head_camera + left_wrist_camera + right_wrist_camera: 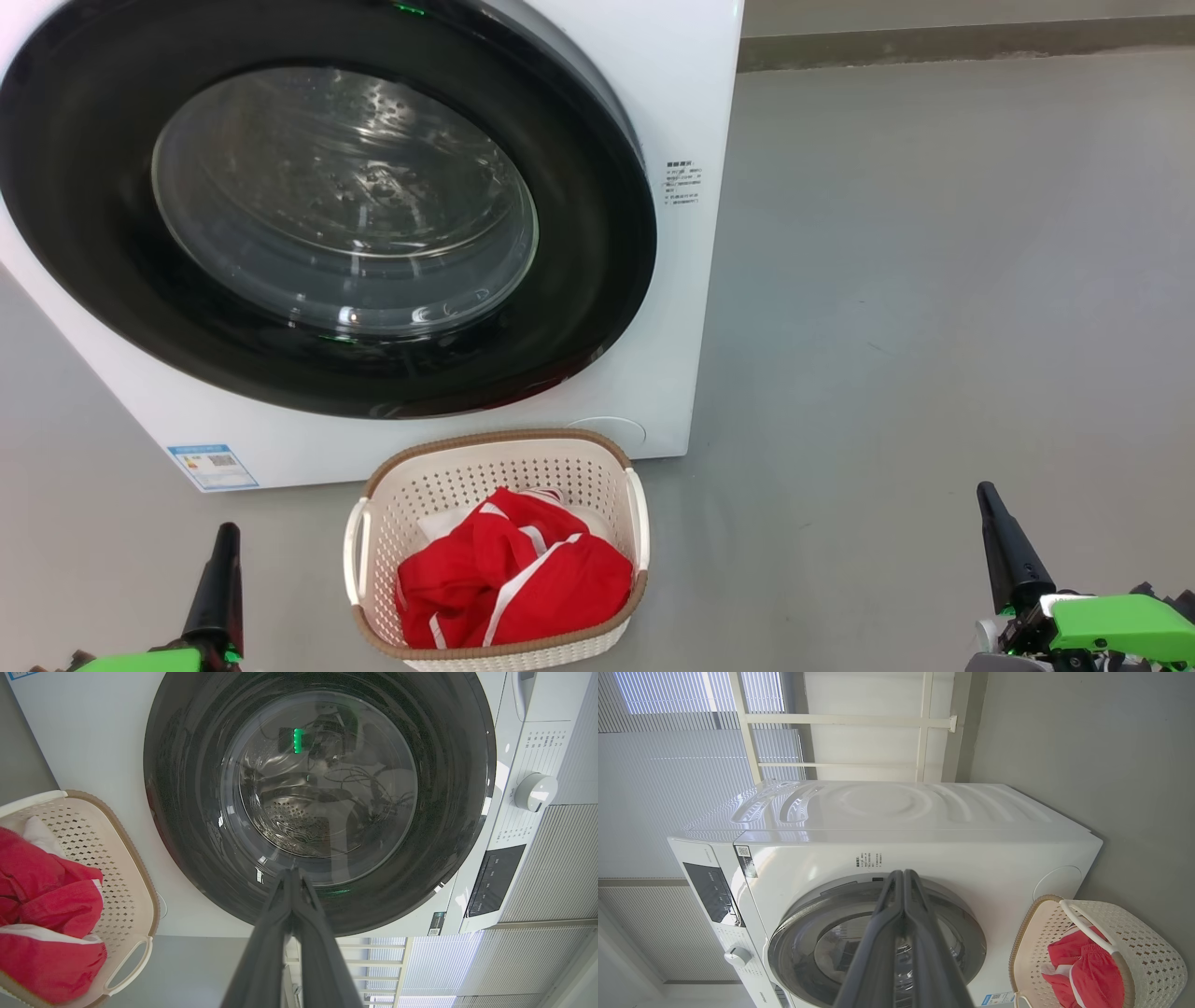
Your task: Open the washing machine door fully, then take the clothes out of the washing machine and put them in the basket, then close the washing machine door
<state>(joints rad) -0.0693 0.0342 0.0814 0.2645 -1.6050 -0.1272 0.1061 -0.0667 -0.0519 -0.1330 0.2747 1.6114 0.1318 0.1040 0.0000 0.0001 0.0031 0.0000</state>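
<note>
The white washing machine [686, 308] fills the upper left of the head view. Its door [84, 215], black rim around a glass bowl, lies flush against the front, closed. Behind the glass in the left wrist view the steel drum [299, 821] looks bare. The cream basket [415, 490] stands on the floor just before the machine, with the red, white-striped clothes [513, 579] heaped inside. My left gripper [227, 530] is at the lower left, shut and holding nothing. My right gripper [985, 490] at the lower right is shut and holding nothing too. Both stay clear of the basket.
Grey floor [934, 280] stretches to the right of the machine, up to a wall base at the top. The control panel and a white dial [535, 792] sit on the machine's front above the door. Window blinds [668, 756] stand behind the machine.
</note>
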